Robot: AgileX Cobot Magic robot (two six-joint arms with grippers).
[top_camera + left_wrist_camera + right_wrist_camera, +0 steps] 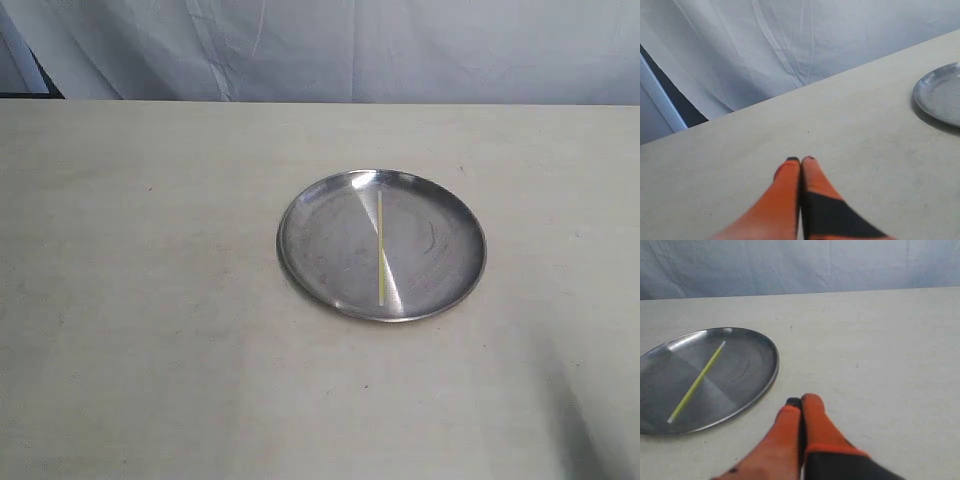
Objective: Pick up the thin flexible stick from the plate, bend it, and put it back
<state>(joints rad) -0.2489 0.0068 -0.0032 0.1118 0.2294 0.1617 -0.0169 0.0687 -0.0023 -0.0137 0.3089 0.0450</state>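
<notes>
The plate (pixel 330 195) is a shiny silver dish lying on the pale table, right of centre in the exterior view. Across its middle lies the thin flexible stick (pixel 381 248), yellow-green and straight. The right wrist view shows the same stick (pixel 696 382) inside the plate (pixel 760 347). My right gripper (pixel 801 400) is shut and empty over bare table beside the plate's rim. In the left wrist view my left gripper (pixel 800 159) is shut and empty, well away from the plate (pixel 935 85). Neither gripper shows in the exterior view.
A wrinkled pale cloth backdrop (pixel 350 50) hangs behind the table's far edge (pixel 300 101). A dark gap (pixel 675 95) shows beside the cloth in the left wrist view.
</notes>
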